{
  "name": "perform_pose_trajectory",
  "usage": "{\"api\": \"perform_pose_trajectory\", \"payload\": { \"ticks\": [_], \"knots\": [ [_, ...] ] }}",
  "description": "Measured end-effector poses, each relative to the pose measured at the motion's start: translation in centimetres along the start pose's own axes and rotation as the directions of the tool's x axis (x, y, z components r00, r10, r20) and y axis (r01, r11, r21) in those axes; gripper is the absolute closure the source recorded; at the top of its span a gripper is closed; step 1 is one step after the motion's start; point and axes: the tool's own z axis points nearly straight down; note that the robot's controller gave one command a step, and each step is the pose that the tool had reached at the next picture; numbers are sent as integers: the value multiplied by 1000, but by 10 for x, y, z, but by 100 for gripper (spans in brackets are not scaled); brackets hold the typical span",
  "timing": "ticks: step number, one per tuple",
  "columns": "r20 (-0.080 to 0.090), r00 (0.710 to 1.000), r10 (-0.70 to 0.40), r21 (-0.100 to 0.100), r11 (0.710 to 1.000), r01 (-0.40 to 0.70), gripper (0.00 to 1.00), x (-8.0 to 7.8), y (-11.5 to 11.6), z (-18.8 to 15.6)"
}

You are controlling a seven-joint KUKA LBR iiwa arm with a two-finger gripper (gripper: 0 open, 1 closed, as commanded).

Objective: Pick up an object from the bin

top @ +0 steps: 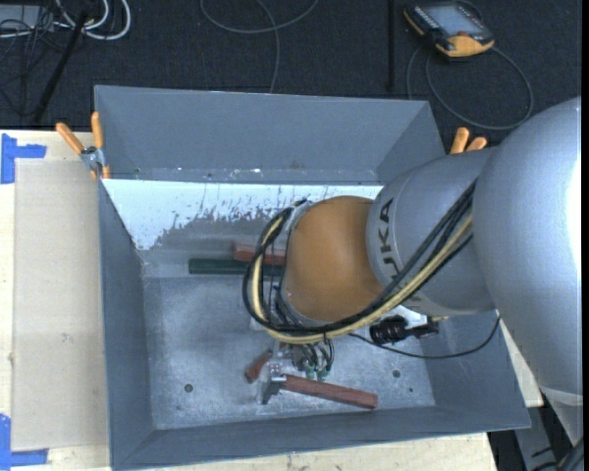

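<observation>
Your arm (530, 224), big rounded silver-grey shells, dark lettering (384, 245) on its band, glossy orange cover (329, 258) at 9 o'clock of that, black and yellow cables (258, 281) looped round the cover, black plug (391, 332) at its 5 o'clock

Hand (280, 376) low over brown stick (339, 393), grey bin (255, 135)

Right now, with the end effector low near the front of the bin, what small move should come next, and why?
Probably ease slightly down onto the reddish-brown bar, lying flat on the bin floor right at the end effector. The dark green bar lies apart, by the far wall, so seems a poorer choice.
</observation>
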Motion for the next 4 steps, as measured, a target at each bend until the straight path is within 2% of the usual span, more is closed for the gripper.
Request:
{"api": "perform_pose_trajectory", "payload": {
  "ticks": [1, 2, 3, 4],
  "knots": [
    [0, 1000, 1, 0, 1000, -1, 0, 0, 0, 0],
    [16, 1000, -10, -5, 1000, 10, 100, -1, -26, 24],
    [16, 1000, -9, -5, 1000, 10, 100, -1, -26, 24],
    [2, 1000, 15, 0, 1000, -15, 100, -3, -34, -138]
  ]
}}
